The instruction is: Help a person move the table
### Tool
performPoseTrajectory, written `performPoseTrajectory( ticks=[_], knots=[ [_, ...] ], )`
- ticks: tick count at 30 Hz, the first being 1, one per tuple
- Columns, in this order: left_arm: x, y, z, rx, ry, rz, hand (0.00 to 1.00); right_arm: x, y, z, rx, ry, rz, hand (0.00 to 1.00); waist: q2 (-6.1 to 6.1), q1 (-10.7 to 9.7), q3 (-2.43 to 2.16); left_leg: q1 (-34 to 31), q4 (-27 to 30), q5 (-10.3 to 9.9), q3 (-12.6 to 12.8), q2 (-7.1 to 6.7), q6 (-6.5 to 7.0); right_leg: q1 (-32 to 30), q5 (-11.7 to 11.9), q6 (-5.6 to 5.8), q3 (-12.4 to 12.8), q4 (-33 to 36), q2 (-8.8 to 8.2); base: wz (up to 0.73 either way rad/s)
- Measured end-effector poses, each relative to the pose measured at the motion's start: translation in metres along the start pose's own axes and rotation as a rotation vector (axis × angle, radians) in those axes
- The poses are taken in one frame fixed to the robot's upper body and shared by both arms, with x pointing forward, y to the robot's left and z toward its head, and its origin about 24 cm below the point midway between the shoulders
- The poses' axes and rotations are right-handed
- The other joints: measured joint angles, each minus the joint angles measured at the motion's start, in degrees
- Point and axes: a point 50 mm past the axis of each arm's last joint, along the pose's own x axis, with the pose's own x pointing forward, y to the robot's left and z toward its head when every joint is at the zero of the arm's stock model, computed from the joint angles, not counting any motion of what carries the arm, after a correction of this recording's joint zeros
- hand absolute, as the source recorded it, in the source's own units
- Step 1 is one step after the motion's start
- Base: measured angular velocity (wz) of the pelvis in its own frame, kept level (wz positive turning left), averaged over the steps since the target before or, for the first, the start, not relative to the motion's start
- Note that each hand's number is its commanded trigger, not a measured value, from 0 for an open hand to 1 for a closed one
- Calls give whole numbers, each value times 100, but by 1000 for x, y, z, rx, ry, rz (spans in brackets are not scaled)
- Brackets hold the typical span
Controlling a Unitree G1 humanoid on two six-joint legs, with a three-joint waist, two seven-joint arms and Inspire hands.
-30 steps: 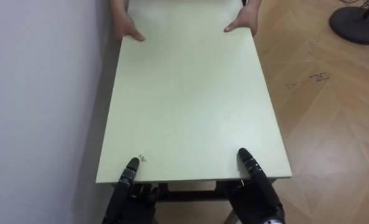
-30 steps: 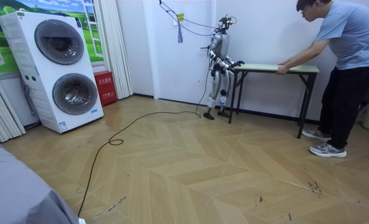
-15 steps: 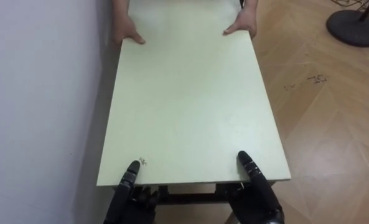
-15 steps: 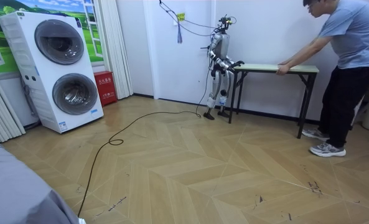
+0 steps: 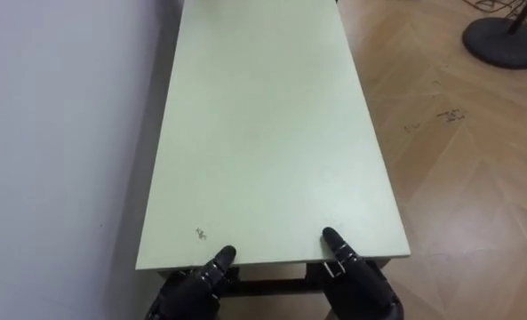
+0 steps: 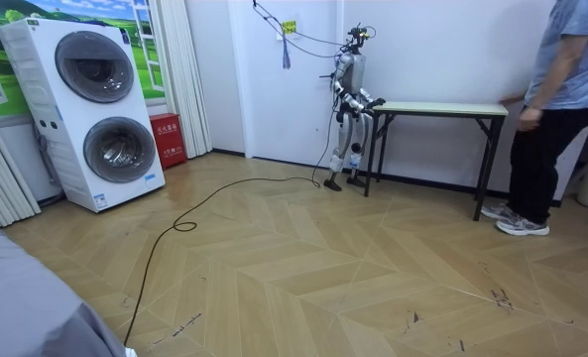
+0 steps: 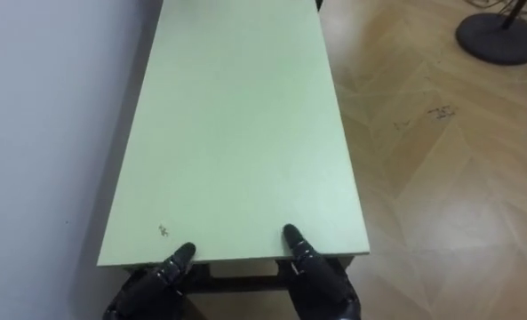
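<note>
Task's thing: the long rectangular table (image 5: 263, 133), with a pale green top and dark metal legs, stands on the floor with one long side just beside the white wall (image 5: 59, 133).
Robot: in the room view it stands upright at the table's short end on the room view's left, facing along the tabletop.
Left hand: the black left hand (image 5: 192, 289) sits at the near short edge, towards the wall-side corner. Its thumb tip touches the edge of the top and the rest of the hand lies below the edge, hidden, so I cannot tell whether it has a hold of the table.
Right hand: the black right hand (image 5: 356, 284) sits at the same edge, near the corner on the room side. Its thumb lies flat on the tabletop and the rest is tucked under the edge, so I cannot tell its hold either.
Person: a person in a blue shirt and dark trousers (image 6: 561, 89) stands at the far short end, at the room view's right, with one hand (image 6: 528, 115) hanging just beside the table's corner.
Floor: light wooden herringbone floor (image 5: 467, 178), with a round dark stand base (image 5: 507, 36) well apart from the table.
Room: a stacked white washer and dryer (image 6: 95, 109) stands at the room view's left, well apart from the robot.
</note>
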Motion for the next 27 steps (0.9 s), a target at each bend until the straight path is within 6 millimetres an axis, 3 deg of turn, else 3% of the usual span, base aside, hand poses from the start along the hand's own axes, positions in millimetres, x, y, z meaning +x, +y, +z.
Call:
performPoseTrajectory(
  ticks=[5,16,27],
  knots=[
    [2,-5,-1,69,30,-61,0,4,7,2,-36,30,97,0,-10,-13,-5,52,1,1,-9,17,-1,59,6,-14,-11,-10,21,0],
    [3,-10,0,104,51,-143,0,0,4,4,-101,85,143,0,-29,-48,-1,1,62,17,-43,33,-32,73,28,-44,-39,-75,51,0],
    [3,-2,3,361,139,-173,0,-5,-6,4,-390,241,216,0,-82,-14,-9,11,93,-2,-53,73,-49,93,50,-81,-30,-86,94,0]
  ],
)
